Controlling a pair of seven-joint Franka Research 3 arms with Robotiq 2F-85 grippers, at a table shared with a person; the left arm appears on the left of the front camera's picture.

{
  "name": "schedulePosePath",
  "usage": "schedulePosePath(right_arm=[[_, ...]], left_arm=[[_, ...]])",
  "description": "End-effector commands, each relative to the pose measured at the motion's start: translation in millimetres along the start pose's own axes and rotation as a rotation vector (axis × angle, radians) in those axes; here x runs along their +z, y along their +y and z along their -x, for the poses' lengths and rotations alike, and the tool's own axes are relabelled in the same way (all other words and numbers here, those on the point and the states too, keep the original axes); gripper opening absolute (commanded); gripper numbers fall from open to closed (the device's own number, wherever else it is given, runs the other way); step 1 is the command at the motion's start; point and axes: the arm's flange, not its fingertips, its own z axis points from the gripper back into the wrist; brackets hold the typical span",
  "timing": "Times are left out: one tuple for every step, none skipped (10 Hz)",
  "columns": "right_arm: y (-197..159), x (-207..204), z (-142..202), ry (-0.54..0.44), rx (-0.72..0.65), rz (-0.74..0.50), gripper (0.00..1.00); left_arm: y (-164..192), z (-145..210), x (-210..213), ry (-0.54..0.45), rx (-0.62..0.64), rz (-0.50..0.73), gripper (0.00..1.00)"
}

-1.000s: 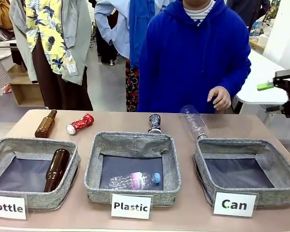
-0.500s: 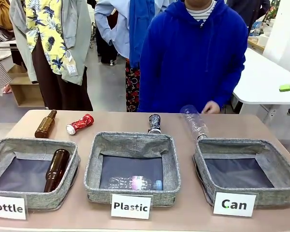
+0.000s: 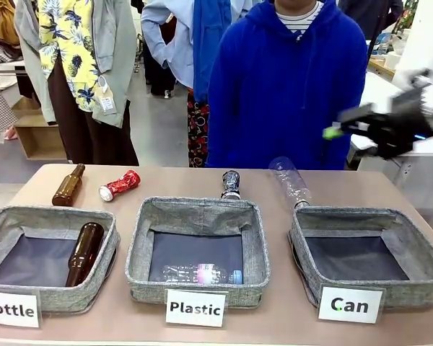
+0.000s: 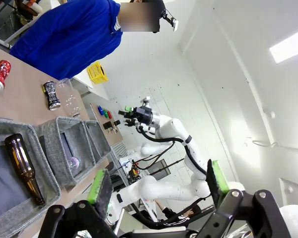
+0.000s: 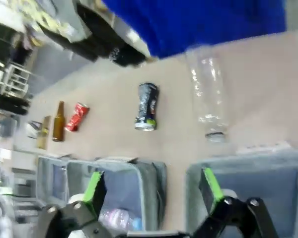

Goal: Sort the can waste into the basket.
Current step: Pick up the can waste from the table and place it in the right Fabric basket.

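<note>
The red can (image 3: 120, 184) is glossy, crumpled metal; the black can (image 3: 231, 183) shines too. The basket (image 3: 346, 215) is rough grey woven cloth with a matt dark lining and a white paper card (image 3: 350, 305).

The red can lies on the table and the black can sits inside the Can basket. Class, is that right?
No: the front view shows the black can on the table behind the Plastic basket, not inside the Can basket. The red can is as stated.
</note>
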Motion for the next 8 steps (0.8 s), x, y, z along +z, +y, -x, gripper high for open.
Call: schedulePosePath(right_arm=[[61.7,-44.2,-30.1,0.032,0.081,0.191,1.00],[96.6,-69.2,-27.8,0.048,0.130,0.281,1.00],[113.7,-82.5,-26.7,0.077,0.178,0.307,1.00],[125.5,-96.9,-21.6,0.117,0.223,0.336,1.00],[129.1,-101.5,-12.8,0.146,0.261,0.331,1.00],[128.4,-101.6,-3.7,0.171,0.300,0.315,1.00],[124.0,-92.5,7.5,0.189,0.335,0.263,1.00],[112.4,-103.5,-2.7,0.135,0.280,0.330,1.00]], left_arm=[[-6.0,-1.3,-0.1,-0.006,0.004,0.013,1.00],[-6.0,-1.3,-0.1,-0.006,0.004,0.013,1.00],[-6.0,-1.3,-0.1,-0.006,0.004,0.013,1.00],[-6.0,-1.3,-0.1,-0.006,0.004,0.013,1.00],[-6.0,-1.3,-0.1,-0.006,0.004,0.013,1.00],[-6.0,-1.3,-0.1,-0.006,0.004,0.013,1.00],[-6.0,-1.3,-0.1,-0.006,0.004,0.013,1.00],[-6.0,-1.3,-0.1,-0.006,0.004,0.013,1.00]])
